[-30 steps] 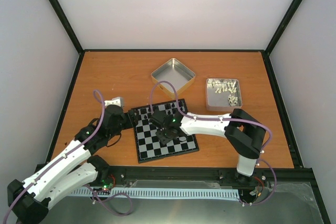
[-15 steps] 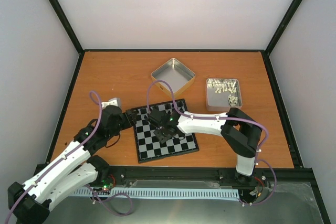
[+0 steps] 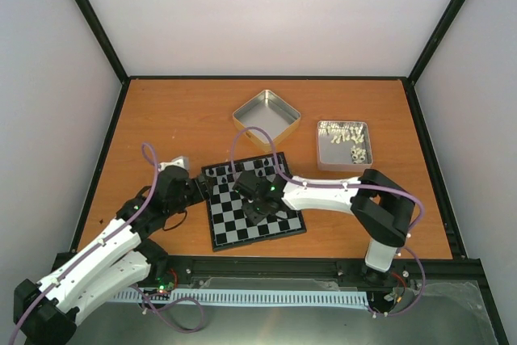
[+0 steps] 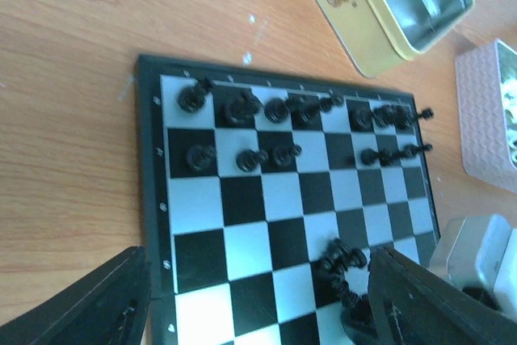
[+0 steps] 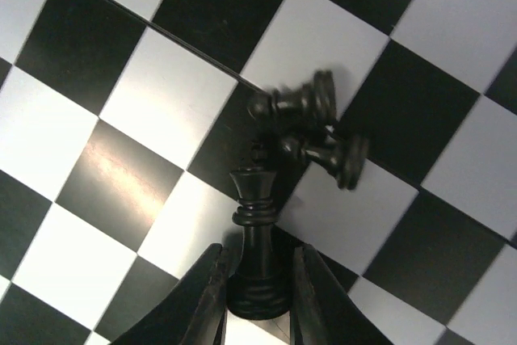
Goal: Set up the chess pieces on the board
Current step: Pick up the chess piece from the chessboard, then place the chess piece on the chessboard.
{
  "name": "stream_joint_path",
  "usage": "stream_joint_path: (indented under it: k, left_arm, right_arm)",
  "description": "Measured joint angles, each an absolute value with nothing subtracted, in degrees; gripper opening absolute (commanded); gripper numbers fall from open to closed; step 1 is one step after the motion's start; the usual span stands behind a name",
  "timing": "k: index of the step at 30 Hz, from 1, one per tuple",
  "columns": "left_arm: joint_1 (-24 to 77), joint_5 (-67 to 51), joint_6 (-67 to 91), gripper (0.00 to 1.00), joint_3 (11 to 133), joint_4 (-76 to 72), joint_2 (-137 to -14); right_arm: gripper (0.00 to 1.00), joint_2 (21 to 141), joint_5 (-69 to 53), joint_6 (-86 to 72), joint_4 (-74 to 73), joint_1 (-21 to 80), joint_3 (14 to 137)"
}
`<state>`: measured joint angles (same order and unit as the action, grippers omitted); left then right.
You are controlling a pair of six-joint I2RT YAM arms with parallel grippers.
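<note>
- Fingers (image 5: 212,300) of the right tool (image 5: 258,295) sit close against both sides of the base of a tall black chess piece (image 5: 257,224), gripping it. Its slim top points away from the wrist camera.
- Just beyond that piece, two small black pieces (image 5: 303,103) lie tipped over, touching each other, on the squares.
- The small square chessboard with black and light-grey checks and a thin black rim (image 3: 234,230) lies slightly turned on the orange wooden worktop (image 3: 161,119), between the two arms. The right tool is over its middle.
- More black chess pieces (image 4: 242,107) stand or lean along the board's two far rows. A small cluster is near the right tool.
- The left tool (image 4: 257,280) is spread wide with nothing between its fingers. It hangs at the board's left edge.
- A square yellow metal tin (image 3: 266,116) stands beyond the board. A second tin holding pale whitish pieces (image 3: 343,145) stands to its right. Both are well apart from the tools.
</note>
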<state>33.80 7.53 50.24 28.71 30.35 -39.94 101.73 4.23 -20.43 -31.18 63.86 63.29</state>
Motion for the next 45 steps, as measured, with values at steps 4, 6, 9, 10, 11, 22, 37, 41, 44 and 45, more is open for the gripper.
stream_joint_path:
  k: [4, 6, 9, 10, 11, 22, 37, 41, 44, 45]
  left_arm:
    - [33.80, 2.17, 50.19, 0.80, 27.16, 28.16, -40.27]
    - [33.80, -0.93, 49.69, 0.83, 26.33, 26.11, -41.04]
    - [33.80, -6.81, 47.31, 0.90, 25.96, 23.20, -42.50]
    - [33.80, -8.40, 46.30, 0.94, 26.00, 22.13, -42.92]
    - [33.80, -10.90, 44.86, 0.97, 26.24, 20.99, -43.44]
    - [33.78, -30.70, 41.01, 0.86, 35.62, 12.29, -54.94]
    - [33.78, -46.13, 40.45, 0.30, 42.00, 11.18, -66.02]
    - [33.78, -46.94, 40.84, 0.15, 42.00, 11.20, -67.18]
    - [33.78, -47.33, 40.80, 0.09, 42.00, 11.14, -67.79]
    - [33.78, -47.35, 40.75, 0.08, 42.00, 11.18, -67.83]
  right_arm:
    - [0.16, 98.28, 5.08, -20.75, -28.25, 63.86, 58.98]
    - [0.16, 95.68, 5.41, -20.80, -25.69, 63.86, 56.31]
    - [0.16, 91.44, 6.00, -20.82, -21.91, 63.86, 52.80]
    - [0.16, 89.80, 6.39, -20.86, -20.43, 63.86, 51.55]
    - [0.16, 87.77, 6.90, -20.93, -18.70, 63.86, 50.11]
    - [0.17, 68.64, 10.24, -19.73, -6.96, 63.86, 39.59]
    - [0.16, 62.13, 7.14, -14.66, -3.14, 63.86, 37.34]
    - [0.17, 62.06, 6.87, -14.35, -3.09, 63.86, 36.88]
    - [0.22, 61.95, 6.83, -14.37, -3.07, 63.86, 36.45]
    - [0.26, 61.95, 6.81, -14.44, -3.07, 63.86, 36.38]
